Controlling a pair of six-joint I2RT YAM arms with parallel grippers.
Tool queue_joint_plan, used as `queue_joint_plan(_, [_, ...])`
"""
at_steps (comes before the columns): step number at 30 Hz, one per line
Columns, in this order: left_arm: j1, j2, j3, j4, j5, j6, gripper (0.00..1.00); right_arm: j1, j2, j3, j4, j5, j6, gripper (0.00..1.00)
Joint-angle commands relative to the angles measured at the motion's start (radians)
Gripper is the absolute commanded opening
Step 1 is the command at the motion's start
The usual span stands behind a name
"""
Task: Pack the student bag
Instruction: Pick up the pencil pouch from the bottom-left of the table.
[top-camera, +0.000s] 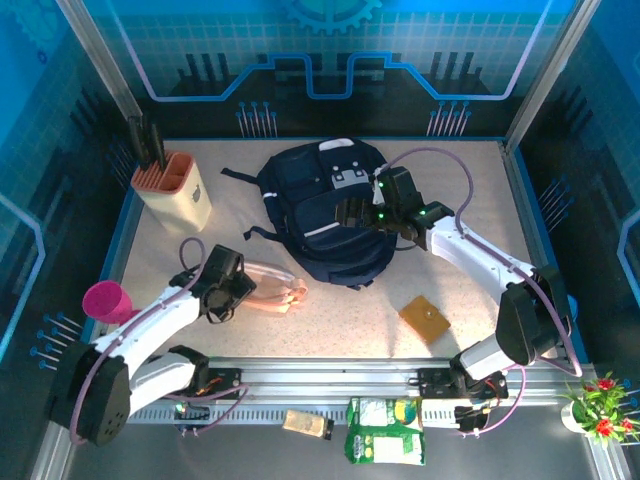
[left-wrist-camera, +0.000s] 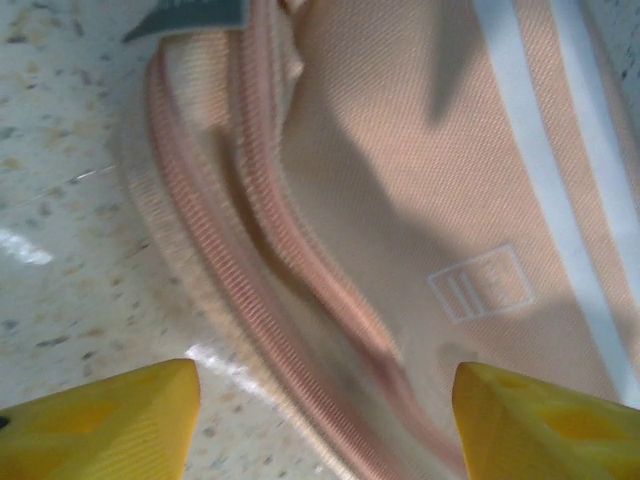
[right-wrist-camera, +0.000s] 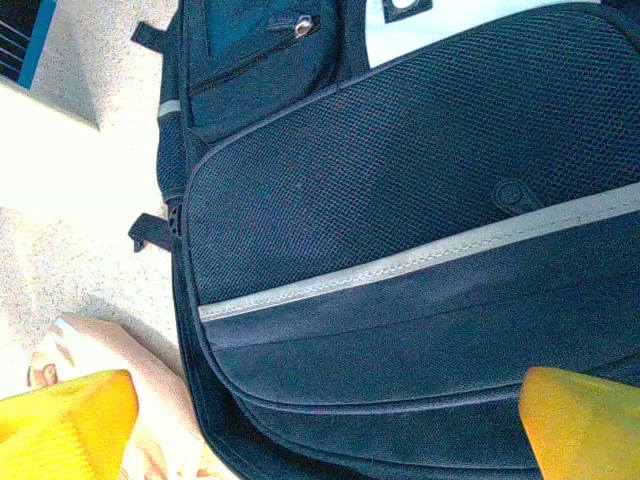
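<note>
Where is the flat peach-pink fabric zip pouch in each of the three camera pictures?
Top external: the peach-pink fabric zip pouch lies left of centre, below-left of the dark navy backpack.
Left wrist: the pouch spans the centre and right, its zip running diagonally.
Right wrist: a corner of the pouch sits at bottom left, beside the backpack.
Shared landmark: the speckled pale tabletop under it.

The scene holds one navy backpack (top-camera: 325, 215), one peach pouch (top-camera: 272, 285), one pink cup (top-camera: 108, 300), one beige holder (top-camera: 178, 195), one brown square pad (top-camera: 424, 318), one green packet (top-camera: 385, 432), one tan packet (top-camera: 308, 424) and one flowerpot (top-camera: 598, 408).
</note>
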Motion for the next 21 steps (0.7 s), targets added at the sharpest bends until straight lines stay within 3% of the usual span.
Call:
queue_joint_plan(1, [0.008,0.066,0.011,0.101,-0.028,-0.044,0.59,0.014,-0.01,0.014,0.006,-0.006,0.003,0.98])
queue_joint_plan(8, [0.008,0.124,0.001,0.136,-0.04,-0.06,0.28,0.016,-0.015,0.008,0.003,-0.006,0.003,0.98])
queue_joint_plan(15, [0.008,0.008,0.108,0.067,-0.069,0.121,0.06,0.015,-0.021,-0.023,0.057,-0.068,0.011,0.98])
queue_joint_plan(17, [0.011,-0.027,0.15,0.093,-0.018,0.206,0.0,0.013,-0.026,-0.036,0.077,-0.092,0.022,0.98])
queue_joint_plan(21, [0.013,-0.056,0.256,0.141,0.134,0.311,0.0,-0.032,-0.064,-0.074,0.12,-0.149,0.056,0.98])
